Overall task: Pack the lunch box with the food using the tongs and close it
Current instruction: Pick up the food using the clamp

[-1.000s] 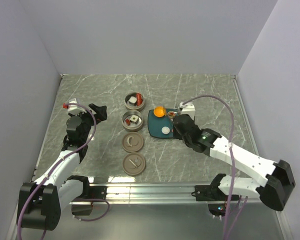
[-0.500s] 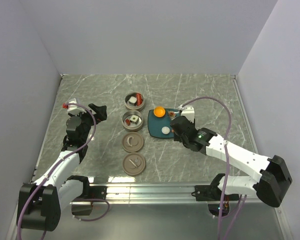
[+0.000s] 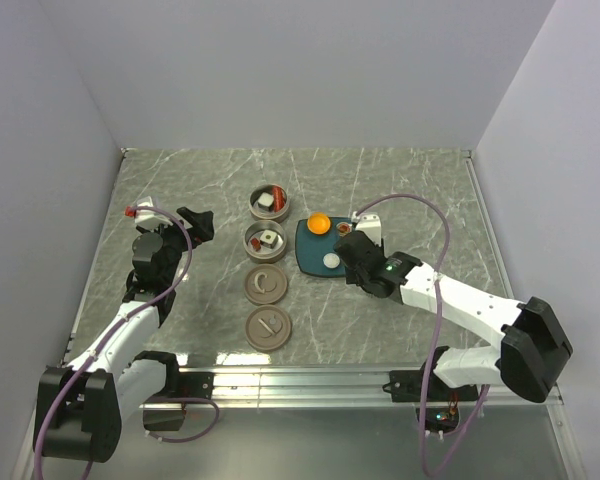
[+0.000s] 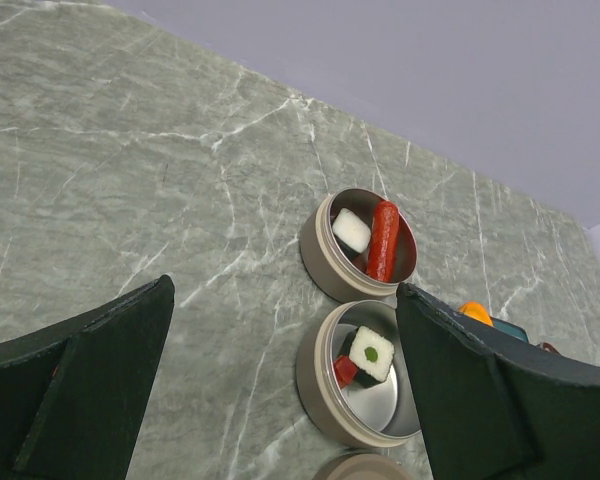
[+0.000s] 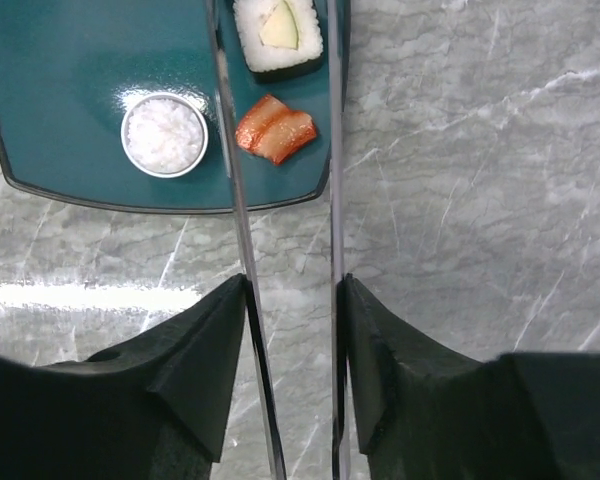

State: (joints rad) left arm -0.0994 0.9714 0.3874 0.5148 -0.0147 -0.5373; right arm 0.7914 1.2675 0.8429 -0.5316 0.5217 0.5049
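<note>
My right gripper is shut on the tongs, its two fingers pressing the slim metal arms from outside. The tong arms reach over the teal plate and straddle a red-orange food piece and a white roll. A small white round piece lies left of them. From above, an orange bowl sits on the plate's far side. The lunch box is two round tins: the far tin holds a sausage and a white cube, the near tin a white cube and a red bit. My left gripper is held open to the left of them.
Two round lids lie on the marble table in front of the tins. The teal plate sits right of the tins. Walls enclose the table at the back and on both sides.
My right arm has moved down, bringing the tongs closer to the plate, and its fingers have squeezed the tong arms closer together. The left arm has not moved.
</note>
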